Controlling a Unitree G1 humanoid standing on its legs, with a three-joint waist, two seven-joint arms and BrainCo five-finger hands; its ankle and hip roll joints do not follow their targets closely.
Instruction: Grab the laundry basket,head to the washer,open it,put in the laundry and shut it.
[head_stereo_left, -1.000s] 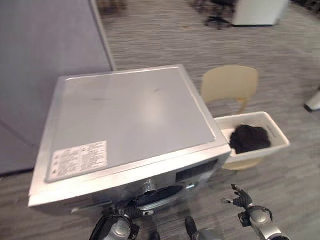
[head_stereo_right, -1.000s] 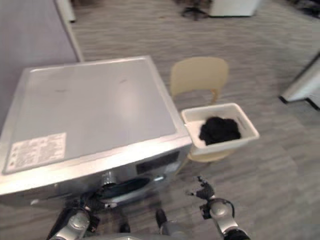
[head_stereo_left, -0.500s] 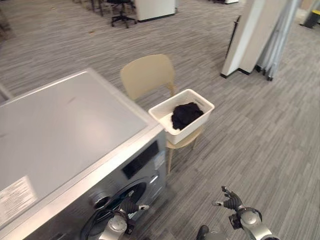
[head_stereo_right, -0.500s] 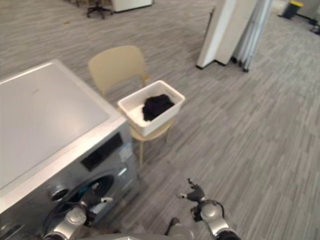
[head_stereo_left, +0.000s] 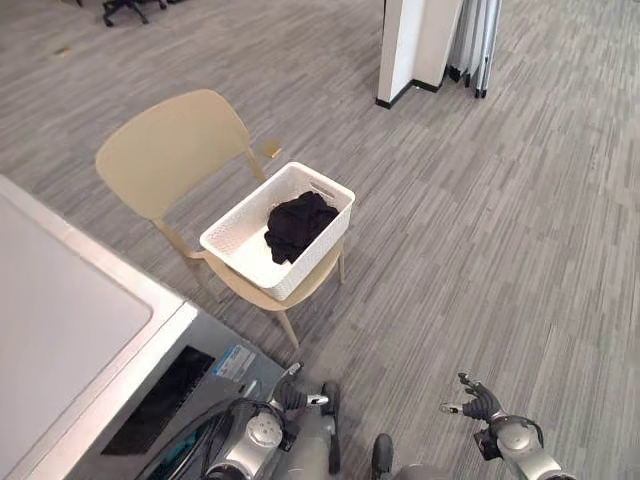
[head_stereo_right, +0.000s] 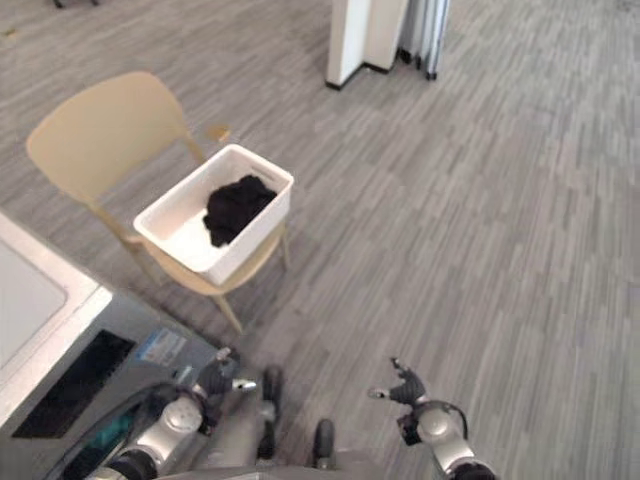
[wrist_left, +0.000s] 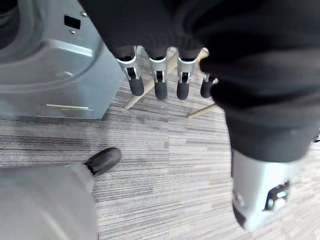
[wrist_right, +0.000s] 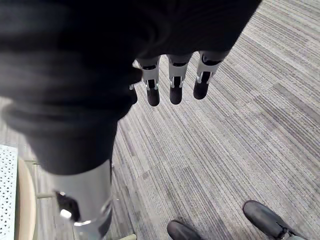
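Grey plank flooring (head_stereo_left: 520, 230) is being shown throughout. Nearest, the left hand (head_stereo_left: 292, 396) and right hand (head_stereo_left: 480, 404) are being held low with fingers straight, gripping nothing, beside the washer (head_stereo_left: 150, 390). Beyond the washer, the laundry basket (head_stereo_left: 236, 240) with dark laundry (head_stereo_left: 296, 224) is being carried by a tan chair (head_stereo_left: 170, 150).

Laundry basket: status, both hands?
Left hand and right hand open, empty, well above the floor. Laundry basket on beige chair, dark laundry inside, ungrabbed. Washer beside chair.
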